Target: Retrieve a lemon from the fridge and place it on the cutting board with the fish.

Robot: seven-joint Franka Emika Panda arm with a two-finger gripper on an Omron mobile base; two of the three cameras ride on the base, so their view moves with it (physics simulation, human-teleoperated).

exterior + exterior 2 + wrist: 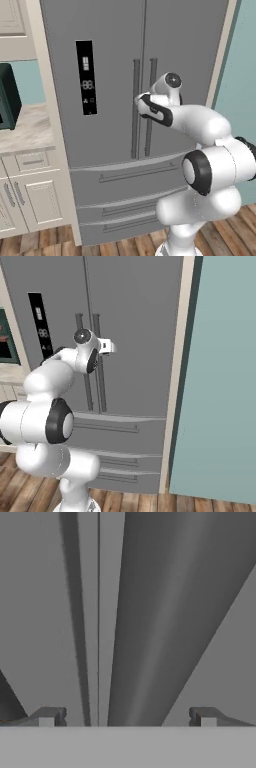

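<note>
Here's the fridge (115, 100), a tall slab of smooth matte grey, both French doors shut, with a glossy black display panel (86, 77) on the left door. 2 long round bar handles (143, 107) run vertically either side of the centre seam, with flat drawer fronts and horizontal bars below them. The gripper (128, 717) is right up at the right-hand handle (150, 622), a fat rounded grey bar running between its 2 small dark squared fingers (47, 716), which stand wide apart on either side, not clamped. Left of the fridge sits a speckled stone bench (25, 127) over cream panelled cabinets (30, 195).
</note>
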